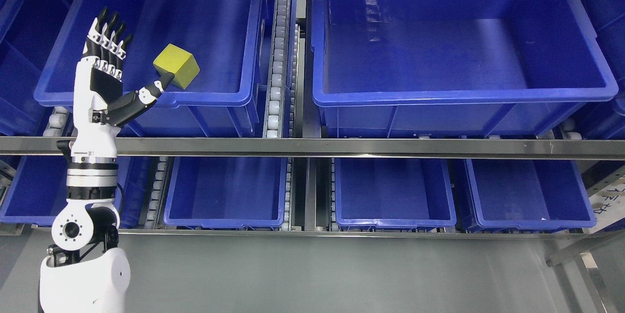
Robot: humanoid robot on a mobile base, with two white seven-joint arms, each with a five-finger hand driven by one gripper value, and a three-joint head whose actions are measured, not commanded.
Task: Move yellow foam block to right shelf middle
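A yellow foam block (177, 65) lies in the left large blue bin (146, 95) on the middle shelf level, near its front wall. My left hand (128, 59) is raised in front of that bin with its fingers (108, 34) stretched straight up and the thumb (155, 89) pointing right. The thumb tip reaches the block's lower left edge; nothing is grasped. The right large blue bin (464, 95) sits across the roller divider on the same level. My right arm does not show.
A steel rail (342, 148) runs across the front below the big bins. Under it stand several smaller blue bins (227, 191). A roller track (278, 59) separates the two large bins. Grey floor lies below.
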